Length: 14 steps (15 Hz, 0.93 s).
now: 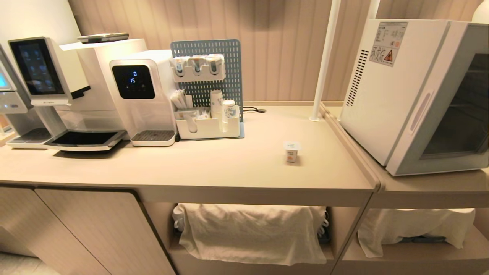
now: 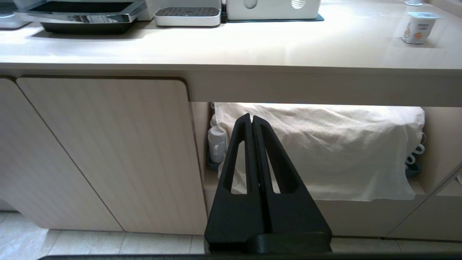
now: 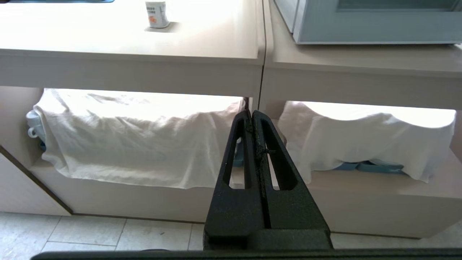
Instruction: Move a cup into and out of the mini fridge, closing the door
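The cup [image 1: 292, 151], tiny and white with an orange label and a foil lid, stands upright on the beige counter [image 1: 214, 168], to the left of the mini fridge [image 1: 386, 88]. It also shows in both wrist views, as the cup [image 2: 417, 27] and the cup [image 3: 156, 13]. The fridge's door [image 1: 447, 110], pale grey-blue round dark glass, is closed. Neither arm is in the head view. My left gripper [image 2: 251, 117] and right gripper [image 3: 251, 113] are both shut and empty, held low in front of the cabinet, below the counter edge.
A coffee machine [image 1: 42, 76], a white water dispenser [image 1: 141, 95] and a pegboard caddy with stacked paper cups [image 1: 217, 105] line the counter's back left. A white pole [image 1: 324, 61] rises beside the fridge. White cloths [image 1: 252, 233] cover the open shelves below.
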Tool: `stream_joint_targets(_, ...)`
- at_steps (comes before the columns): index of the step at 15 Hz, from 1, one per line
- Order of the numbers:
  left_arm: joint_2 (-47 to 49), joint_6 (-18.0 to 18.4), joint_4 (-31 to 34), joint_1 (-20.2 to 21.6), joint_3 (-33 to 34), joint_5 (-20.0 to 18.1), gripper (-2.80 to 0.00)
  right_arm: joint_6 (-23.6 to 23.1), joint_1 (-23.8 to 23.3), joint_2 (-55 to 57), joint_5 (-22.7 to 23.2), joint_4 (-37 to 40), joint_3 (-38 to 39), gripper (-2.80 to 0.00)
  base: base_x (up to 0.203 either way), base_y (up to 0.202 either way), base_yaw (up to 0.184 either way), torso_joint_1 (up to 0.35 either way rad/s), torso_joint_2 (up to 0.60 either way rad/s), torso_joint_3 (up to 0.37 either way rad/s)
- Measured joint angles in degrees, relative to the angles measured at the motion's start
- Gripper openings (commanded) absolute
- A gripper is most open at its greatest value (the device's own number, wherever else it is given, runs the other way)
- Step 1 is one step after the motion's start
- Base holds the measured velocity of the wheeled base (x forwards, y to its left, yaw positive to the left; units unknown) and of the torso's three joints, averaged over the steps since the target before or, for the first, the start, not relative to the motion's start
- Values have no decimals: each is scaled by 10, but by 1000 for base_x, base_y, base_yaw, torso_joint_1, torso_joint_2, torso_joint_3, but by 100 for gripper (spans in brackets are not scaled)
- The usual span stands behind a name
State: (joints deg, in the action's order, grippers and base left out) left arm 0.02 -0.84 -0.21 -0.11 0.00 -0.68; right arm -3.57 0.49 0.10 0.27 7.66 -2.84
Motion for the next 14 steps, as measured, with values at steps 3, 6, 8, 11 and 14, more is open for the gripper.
stream_joint_targets(3, 0, 0, 0, 1, 0, 0, -280, 14, 0, 0, -1, -1, 0, -280, 0, 0, 0, 0, 0, 0)
stream_joint_targets(6, 0, 0, 0, -1, 0, 0, -280, 20, 0, 0, -1, -1, 0, -280, 0, 0, 0, 0, 0, 0)
stream_joint_targets(8, 0, 0, -1, 1, 0, 0, -280, 20, 1, 0, -1, 0, 0, -280, 0, 0, 0, 0, 0, 0)
stream_joint_targets(11, 0, 0, 0, 0, 0, 0, -280, 21, 0, 0, -3, -2, 0, -280, 0, 0, 0, 0, 0, 0)
stream_joint_targets(14, 0, 1, 0, 0, 0, 0, -280, 22, 0, 0, -2, -24, 5, -280, 0, 0, 0, 0, 0, 0)
